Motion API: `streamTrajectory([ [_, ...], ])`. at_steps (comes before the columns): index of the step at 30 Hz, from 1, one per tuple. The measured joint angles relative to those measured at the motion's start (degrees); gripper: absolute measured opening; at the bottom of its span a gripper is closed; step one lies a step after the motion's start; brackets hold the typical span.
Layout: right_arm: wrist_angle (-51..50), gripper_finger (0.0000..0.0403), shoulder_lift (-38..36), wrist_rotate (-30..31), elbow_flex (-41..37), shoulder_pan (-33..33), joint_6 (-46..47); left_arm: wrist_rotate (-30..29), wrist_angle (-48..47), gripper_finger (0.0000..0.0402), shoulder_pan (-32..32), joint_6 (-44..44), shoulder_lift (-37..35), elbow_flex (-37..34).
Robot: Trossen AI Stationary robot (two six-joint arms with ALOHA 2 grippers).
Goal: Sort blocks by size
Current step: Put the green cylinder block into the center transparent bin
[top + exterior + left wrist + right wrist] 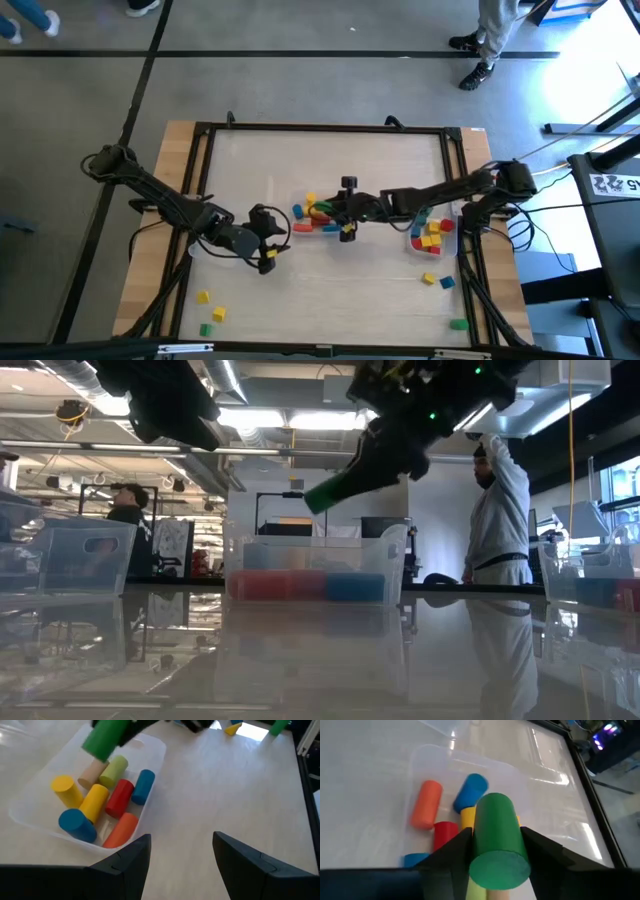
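From above, both arms meet near the middle of the bench. The right gripper hangs over the centre bin, which already holds a heap of coloured pieces, while the left gripper waits just beside it. A second bin on the right holds small cubes. Loose blocks remain: two yellow and a green one at the near left, and a few more at the near right.

At bench height, the green cylinder rides tilted in the air above the clear bin.

Past the left wrist, the two fingers stand spread with nothing between them, and the bin beyond holds about eight long cylinders.

Past the right wrist, the fingers pinch the green cylinder directly over that same pile.

I'd judge the sorting well past halfway: this cylinder is not yet released, and the strays at the bench's near edge are still to be collected.
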Motion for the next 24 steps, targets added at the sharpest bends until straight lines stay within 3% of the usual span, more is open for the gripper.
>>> streamTrajectory([
  [12, 0.75, 0.0208, 0.66, -0.94, 0.00, -0.07, 3.29, 0.08, -0.02, 0.0210, -0.40, 0.08, 0.00, 0.00],
  [21, -1.88, 0.0316, -3.00, -15.28, 0.00, 3.38, 5.87, 0.09, -0.02, 0.0210, -0.42, -0.13, 0.00, 0.04],
  [24, -5.52, 0.0337, -5.51, -16.74, 0.00, 7.28, 8.11, 0.09, 0.24, 0.0210, -0.38, -0.01, 0.02, 0.04],
])
